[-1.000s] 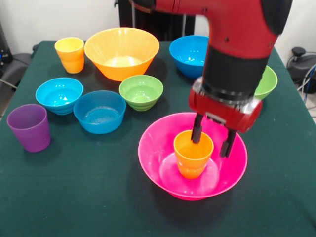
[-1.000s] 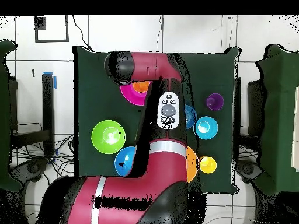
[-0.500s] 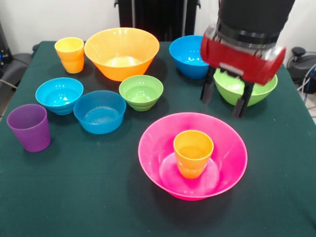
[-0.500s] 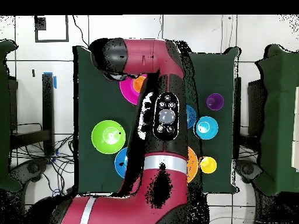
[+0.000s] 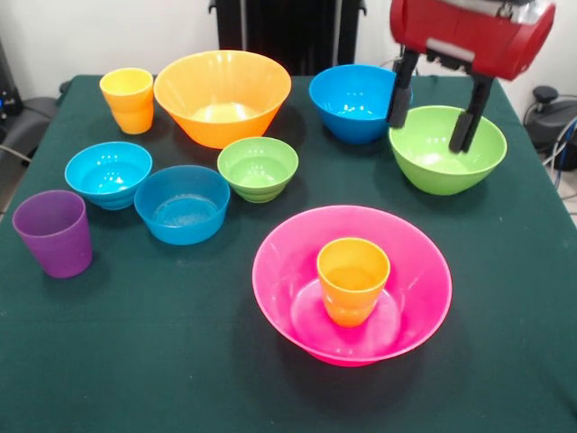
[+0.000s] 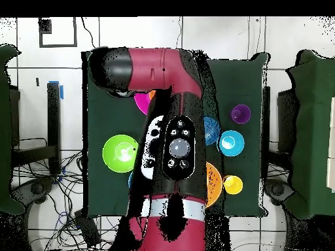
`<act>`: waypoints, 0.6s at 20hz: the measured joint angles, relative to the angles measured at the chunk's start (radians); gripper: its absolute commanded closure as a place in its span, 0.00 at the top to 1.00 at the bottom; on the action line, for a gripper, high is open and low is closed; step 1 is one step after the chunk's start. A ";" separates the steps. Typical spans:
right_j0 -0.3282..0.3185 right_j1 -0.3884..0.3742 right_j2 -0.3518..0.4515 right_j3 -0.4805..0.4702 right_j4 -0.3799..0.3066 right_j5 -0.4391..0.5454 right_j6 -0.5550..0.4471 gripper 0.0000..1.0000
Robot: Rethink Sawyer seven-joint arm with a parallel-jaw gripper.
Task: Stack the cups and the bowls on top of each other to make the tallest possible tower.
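Note:
The large pink bowl [image 5: 279,271] sits near the table's front with the orange cup [image 5: 352,278] standing upright inside it. My gripper [image 5: 434,105] is open and empty, hanging high above the table, not over the medium green bowl [image 5: 446,158] at the far right. In the overhead view my arm hides the gripper; the green bowl [image 6: 121,153] shows to the left of the arm, and only a sliver of the pink bowl [image 6: 141,103]. The large orange bowl [image 5: 222,95] stands at the back.
On the dark green table [image 5: 162,352] stand a yellow cup [image 5: 128,99], a medium blue bowl [image 5: 350,101], a small green bowl [image 5: 258,167], a cyan bowl [image 5: 108,173], a small blue bowl [image 5: 182,204] and a purple cup [image 5: 54,232].
My gripper has let go of the orange cup in the pink bowl and risen almost straight up. The cup stays in the bowl.

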 measured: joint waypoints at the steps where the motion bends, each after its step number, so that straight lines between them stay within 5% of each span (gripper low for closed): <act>1: 0.005 -0.012 -0.002 0.024 0.006 0.000 0.000 1.00; 12: 0.038 -0.044 -0.004 0.152 0.048 -0.061 0.000 1.00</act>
